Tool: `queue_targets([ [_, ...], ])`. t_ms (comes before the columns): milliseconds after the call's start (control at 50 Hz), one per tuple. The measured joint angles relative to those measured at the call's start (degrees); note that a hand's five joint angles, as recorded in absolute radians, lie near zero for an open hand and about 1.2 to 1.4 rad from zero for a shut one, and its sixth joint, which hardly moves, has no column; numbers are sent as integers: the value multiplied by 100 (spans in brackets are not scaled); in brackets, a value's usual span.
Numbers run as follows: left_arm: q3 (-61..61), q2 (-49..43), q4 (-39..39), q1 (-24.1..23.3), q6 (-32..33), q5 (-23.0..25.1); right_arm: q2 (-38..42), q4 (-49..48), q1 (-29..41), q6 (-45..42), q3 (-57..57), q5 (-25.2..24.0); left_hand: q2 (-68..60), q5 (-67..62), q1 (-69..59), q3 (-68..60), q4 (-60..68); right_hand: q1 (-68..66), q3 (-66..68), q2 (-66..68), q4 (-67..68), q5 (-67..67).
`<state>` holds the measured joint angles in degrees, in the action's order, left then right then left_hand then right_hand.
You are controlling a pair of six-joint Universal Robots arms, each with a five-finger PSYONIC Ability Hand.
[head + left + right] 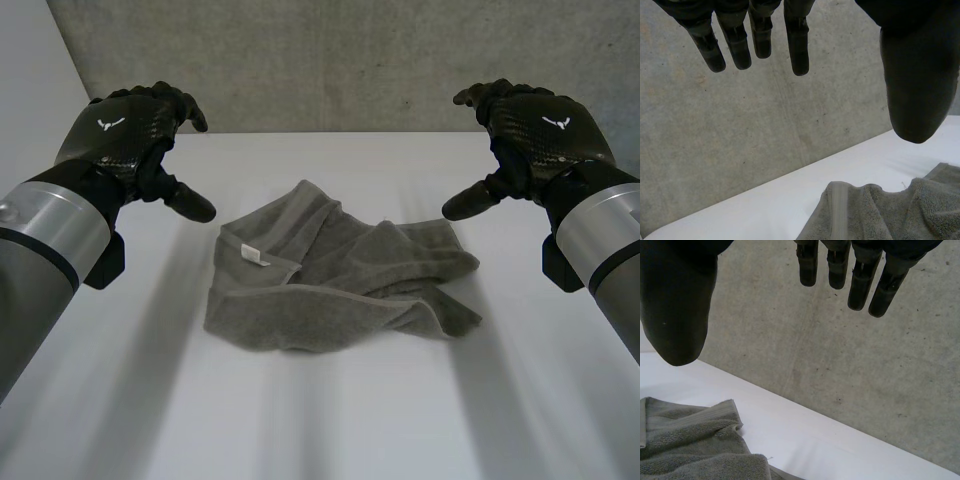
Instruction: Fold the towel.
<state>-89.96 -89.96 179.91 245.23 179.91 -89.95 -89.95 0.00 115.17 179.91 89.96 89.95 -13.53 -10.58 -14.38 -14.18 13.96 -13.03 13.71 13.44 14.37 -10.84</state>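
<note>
light: soft, diffuse; table [330, 430]: bright white; wall [330, 60]: dimmer grey

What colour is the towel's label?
White label on the grey towel; head view shows it best.

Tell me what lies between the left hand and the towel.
Nothing but bare white table: in the head view the open left hand hangs apart from the towel, with no object between.
</note>
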Motion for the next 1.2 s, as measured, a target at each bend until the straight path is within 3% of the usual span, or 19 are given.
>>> queue_targets([
  [1080, -248, -167, 871, 19, -108, -559, 286, -189, -229, -364, 61, -468, -119, 215, -59, -79, 70, -209, 100, 130, 86, 365],
  [1200, -326, -234, 1148, 23, -140, -731, 376, -148, -318, -482, 73, -638, -9, 754, 25, 27, -8, 17, -4, -8, -25, 751],
])
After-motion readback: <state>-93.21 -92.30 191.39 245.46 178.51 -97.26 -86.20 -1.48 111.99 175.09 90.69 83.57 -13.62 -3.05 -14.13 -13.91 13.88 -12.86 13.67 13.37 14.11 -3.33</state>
